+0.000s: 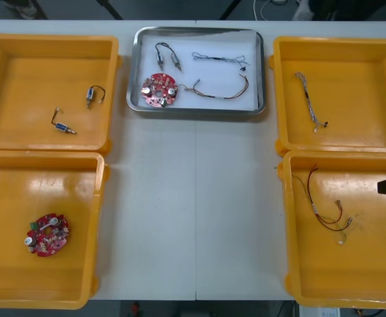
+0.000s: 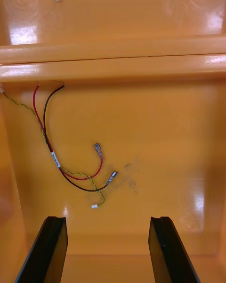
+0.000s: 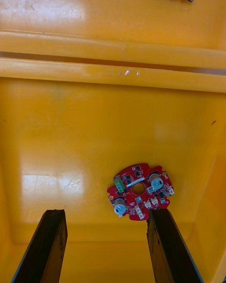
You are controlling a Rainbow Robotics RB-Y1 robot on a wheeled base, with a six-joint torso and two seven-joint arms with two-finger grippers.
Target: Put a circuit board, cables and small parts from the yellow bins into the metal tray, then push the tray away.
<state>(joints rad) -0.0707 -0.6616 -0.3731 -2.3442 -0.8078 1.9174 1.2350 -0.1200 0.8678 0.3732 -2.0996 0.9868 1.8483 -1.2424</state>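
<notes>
Starting nearest, found the left gripper [image 3: 106, 214] poised over the near left yellow bin [image 1: 99, 218], fingers spread wide on nothing, a spare circuit board [image 3: 140, 191] lying just ahead of them. Found the right gripper [image 2: 107, 219] likewise wide and empty over the near right yellow bin [image 1: 288, 251], a red and yellow cable [image 2: 55, 160] loose on the floor ahead. Farther out, noted two small metal parts [image 1: 95, 94] in the far left bin [image 1: 110, 79] and a twisted cable [image 1: 309, 99] in the far right bin [image 1: 278, 86]. Farthest, between those bins, saw the metal tray [image 1: 262, 72], long axis across the table, already carrying a loaded circuit board [image 1: 159, 89], two loaded cables [image 1: 222, 92] and two small metal parts. Judged the push next: tray well ahead of both grippers and inward of each, neither arm plainly nearer.
</notes>
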